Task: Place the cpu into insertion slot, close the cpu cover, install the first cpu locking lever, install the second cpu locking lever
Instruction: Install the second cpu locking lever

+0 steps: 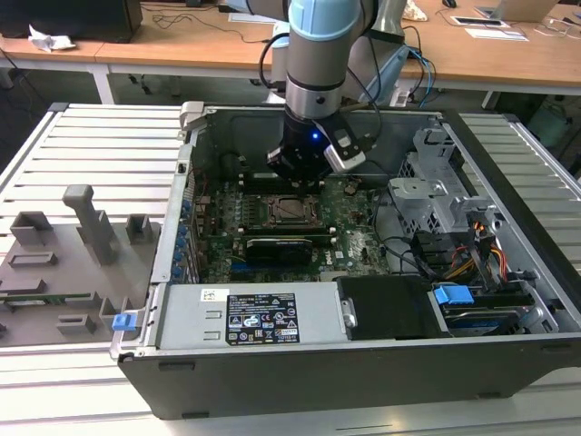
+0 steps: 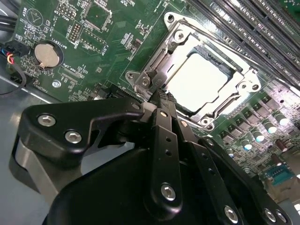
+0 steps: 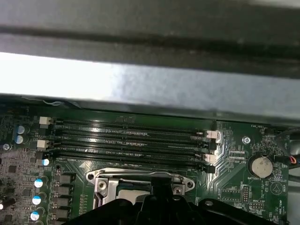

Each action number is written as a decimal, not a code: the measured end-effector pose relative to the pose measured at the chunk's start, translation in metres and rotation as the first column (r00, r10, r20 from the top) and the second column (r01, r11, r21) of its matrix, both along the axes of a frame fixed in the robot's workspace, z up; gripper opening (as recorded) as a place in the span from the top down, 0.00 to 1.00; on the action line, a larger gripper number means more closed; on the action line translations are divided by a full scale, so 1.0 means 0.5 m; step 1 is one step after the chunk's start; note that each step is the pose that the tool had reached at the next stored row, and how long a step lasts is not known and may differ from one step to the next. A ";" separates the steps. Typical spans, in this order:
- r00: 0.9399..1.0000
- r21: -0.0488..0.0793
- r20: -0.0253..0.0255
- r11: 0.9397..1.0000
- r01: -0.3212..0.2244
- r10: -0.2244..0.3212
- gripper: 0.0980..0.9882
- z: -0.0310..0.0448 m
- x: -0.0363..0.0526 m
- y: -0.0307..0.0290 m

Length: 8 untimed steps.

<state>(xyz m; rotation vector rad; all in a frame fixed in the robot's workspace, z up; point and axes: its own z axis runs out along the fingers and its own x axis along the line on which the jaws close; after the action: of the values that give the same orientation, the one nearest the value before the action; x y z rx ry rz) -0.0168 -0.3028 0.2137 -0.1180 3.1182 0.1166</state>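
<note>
Inside an open computer case [image 1: 182, 272] on a slatted table [image 1: 91, 154], the robot arm's gripper [image 2: 158, 96] hangs low over the green motherboard [image 2: 93, 42], its fingers [image 2: 161, 122] drawn together with nothing between them, tips at the edge of the insertion slot [image 2: 154, 65]. The cpu [image 2: 199, 79] lies seated in that slot, its pale metal top showing through the window of the cpu cover [image 2: 187, 29], which lies flat around it. In the first wrist view, long memory slots [image 3: 131, 140] run just beyond the socket, a coin battery [image 3: 261, 166] off to one side.
</note>
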 end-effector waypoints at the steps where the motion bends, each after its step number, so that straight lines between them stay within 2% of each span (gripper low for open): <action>1: 1.000 0.000 0.000 1.000 0.000 0.000 0.99 0.000 0.000 -0.001; 8: 1.000 0.000 0.000 1.000 0.000 0.000 0.99 0.002 0.000 -0.005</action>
<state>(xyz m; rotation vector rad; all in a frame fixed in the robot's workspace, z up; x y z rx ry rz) -0.0168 -0.3052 0.2149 -0.1180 3.1183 0.1163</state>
